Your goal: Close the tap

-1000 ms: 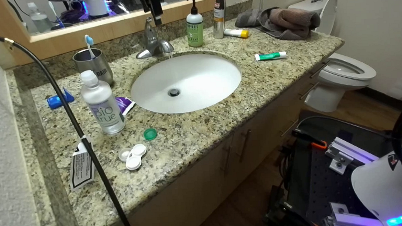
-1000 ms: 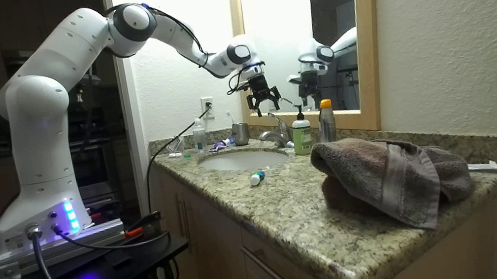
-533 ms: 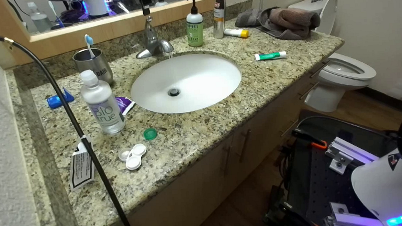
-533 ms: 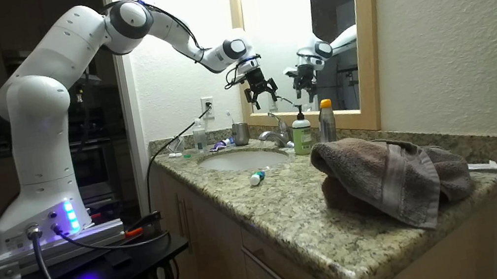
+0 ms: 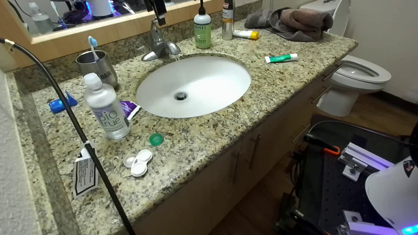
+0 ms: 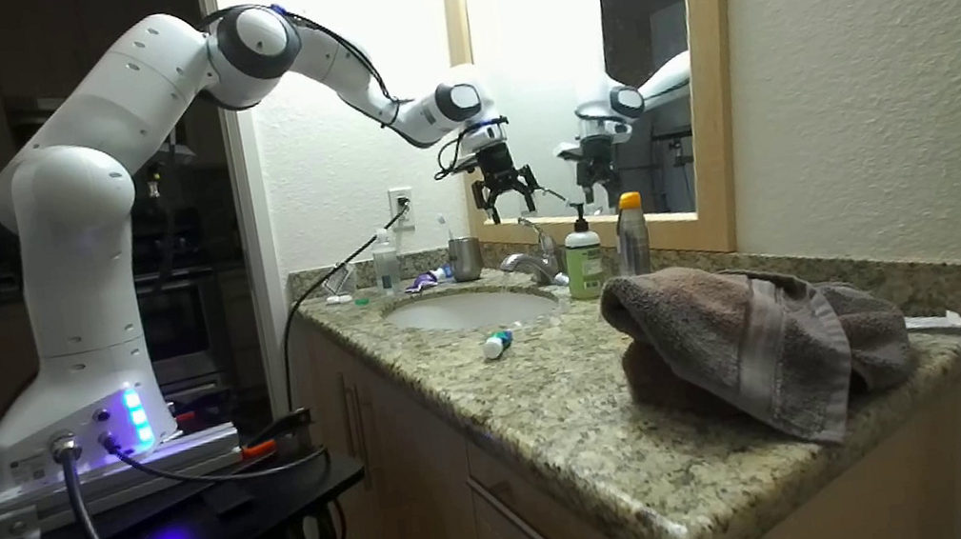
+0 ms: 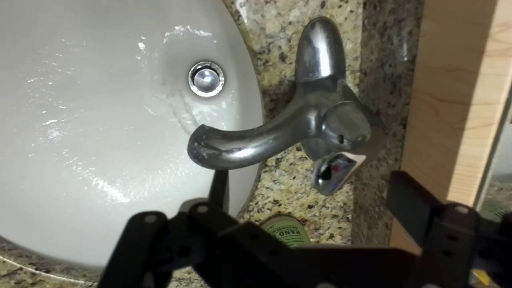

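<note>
The silver-grey tap (image 5: 158, 41) stands at the back rim of the white oval basin (image 5: 199, 78). A thin water stream shows under its spout. In the wrist view, the tap (image 7: 276, 136) lies ahead of my gripper (image 7: 310, 178), with the lever handle (image 7: 336, 172) and its red and blue marks between the open fingers. One finger (image 7: 218, 188) is near the spout, the other finger (image 7: 412, 204) near the mirror frame. In an exterior view, my gripper (image 6: 511, 207) hangs above the tap (image 6: 548, 254), jaws wide apart and empty. Neither finger touches the lever.
A green soap bottle (image 5: 203, 33) and a spray can (image 5: 228, 19) stand beside the tap. The mirror's wooden frame (image 5: 118, 28) is close behind. A metal cup (image 5: 104, 72) with a toothbrush and a clear bottle (image 5: 108, 113) stand on the other side.
My gripper rises slightly by half a second ago, then comes down again over the tap. It stays open. The tap and the other things have not moved.
</note>
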`<action>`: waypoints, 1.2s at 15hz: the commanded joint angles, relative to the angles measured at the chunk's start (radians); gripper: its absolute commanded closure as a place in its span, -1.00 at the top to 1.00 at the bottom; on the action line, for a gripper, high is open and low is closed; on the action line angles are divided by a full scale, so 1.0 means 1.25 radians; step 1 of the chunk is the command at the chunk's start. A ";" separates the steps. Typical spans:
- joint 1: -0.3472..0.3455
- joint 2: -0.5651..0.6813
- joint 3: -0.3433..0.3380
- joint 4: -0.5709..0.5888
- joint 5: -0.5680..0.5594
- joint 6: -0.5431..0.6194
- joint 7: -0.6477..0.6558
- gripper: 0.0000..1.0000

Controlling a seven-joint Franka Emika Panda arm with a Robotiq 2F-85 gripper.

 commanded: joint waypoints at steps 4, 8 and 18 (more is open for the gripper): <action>-0.020 0.025 0.013 0.017 0.015 -0.120 -0.028 1.00; -0.028 0.032 0.020 0.053 0.022 -0.237 -0.049 1.00; 0.010 -0.062 0.031 -0.050 -0.012 -0.029 -0.076 1.00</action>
